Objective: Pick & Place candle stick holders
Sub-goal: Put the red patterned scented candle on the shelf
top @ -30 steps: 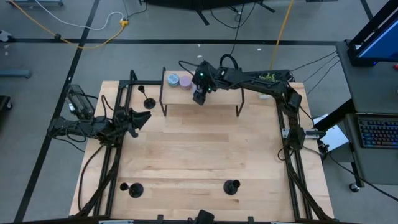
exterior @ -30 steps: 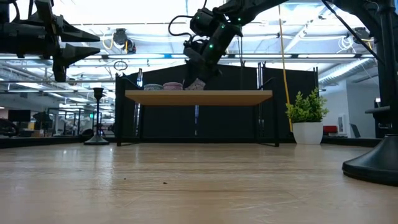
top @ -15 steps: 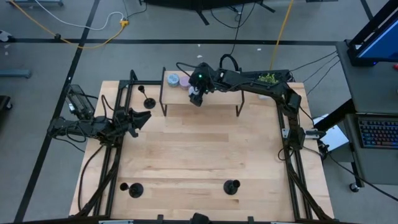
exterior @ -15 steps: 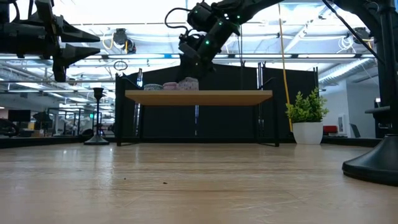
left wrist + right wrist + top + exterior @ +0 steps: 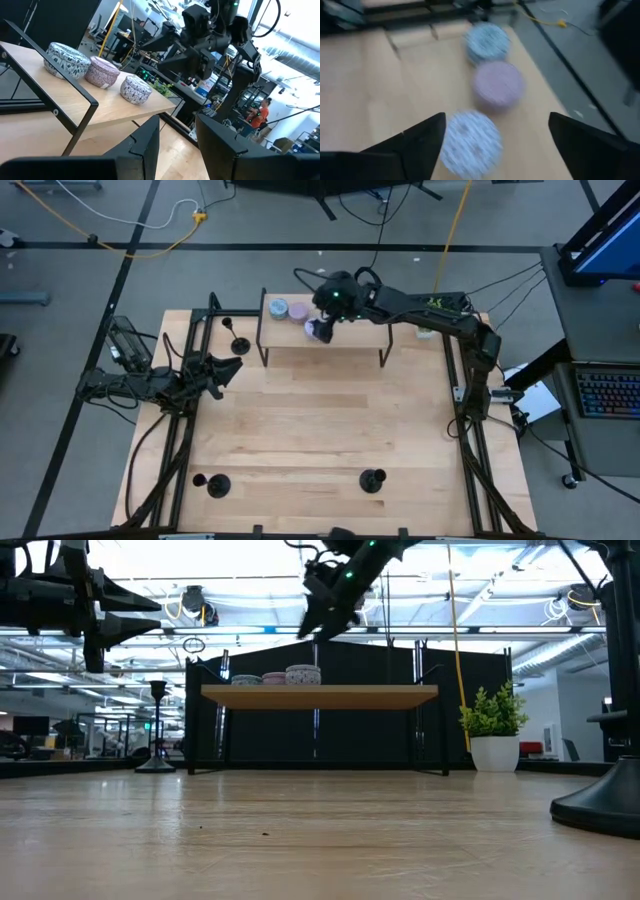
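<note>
Left gripper (image 5: 228, 367): you see it waiting at the table's left edge, fingers spread, holding nothing.
Candle stick holders: one (image 5: 238, 343) just left of the shelf (image 5: 350, 335), two (image 5: 212, 484) (image 5: 372, 480) near the front edge.
Right gripper (image 5: 322, 326): above the shelf's three tins (image 5: 102, 72), fingers spread, empty.

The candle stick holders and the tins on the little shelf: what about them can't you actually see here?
- High view: the candle stick holders are too small to show detail.
- High view: the right tool covers part of the third tin.
- Right wrist view: blur hides the fine detail of the tins' patterns.
</note>
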Robot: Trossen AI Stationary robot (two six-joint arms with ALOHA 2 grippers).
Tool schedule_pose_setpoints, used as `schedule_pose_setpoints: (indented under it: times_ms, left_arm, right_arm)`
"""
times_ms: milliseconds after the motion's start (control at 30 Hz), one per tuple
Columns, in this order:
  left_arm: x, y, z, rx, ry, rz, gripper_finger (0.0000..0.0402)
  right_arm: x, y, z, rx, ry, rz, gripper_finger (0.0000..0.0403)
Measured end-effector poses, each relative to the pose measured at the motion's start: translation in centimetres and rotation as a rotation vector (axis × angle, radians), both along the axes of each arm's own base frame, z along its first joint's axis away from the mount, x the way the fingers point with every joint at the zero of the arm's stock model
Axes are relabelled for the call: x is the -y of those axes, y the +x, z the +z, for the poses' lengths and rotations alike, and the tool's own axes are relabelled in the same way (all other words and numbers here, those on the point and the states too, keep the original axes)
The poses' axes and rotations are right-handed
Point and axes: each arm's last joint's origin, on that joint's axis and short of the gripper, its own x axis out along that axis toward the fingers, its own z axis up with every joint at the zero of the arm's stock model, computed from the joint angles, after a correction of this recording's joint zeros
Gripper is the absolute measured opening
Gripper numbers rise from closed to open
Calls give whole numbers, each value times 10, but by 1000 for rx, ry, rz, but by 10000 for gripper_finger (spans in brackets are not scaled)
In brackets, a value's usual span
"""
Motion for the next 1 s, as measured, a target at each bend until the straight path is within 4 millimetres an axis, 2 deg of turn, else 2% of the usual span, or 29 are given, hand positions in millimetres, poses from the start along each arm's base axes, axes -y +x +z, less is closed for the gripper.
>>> schedule_pose_setpoints:
  times_ms: [133,333,467,533,733,1000]
  left_arm:
    - [0,0,0,2,-5,-1,131]
    - [0,0,0,5,-10,-2,131]
    - [0,0,0,6,-12,-3,131]
    - [0,0,0,6,-12,-3,131]
    - [0,0,0,2,-11,-3,131]
    - [0,0,-2,-17,-9,3,131]
  right_arm:
    - [-3,-14,0,-116,-19,-62,276]
    - [-5,-16,-38,-228,47,-65,138]
    - [-4,-15,-52,-213,41,-66,47]
    - [-3,-13,-54,-195,35,-68,14]
    - [-2,-10,-54,-129,55,-89,15]
    - [-3,12,-65,4,142,-16,3]
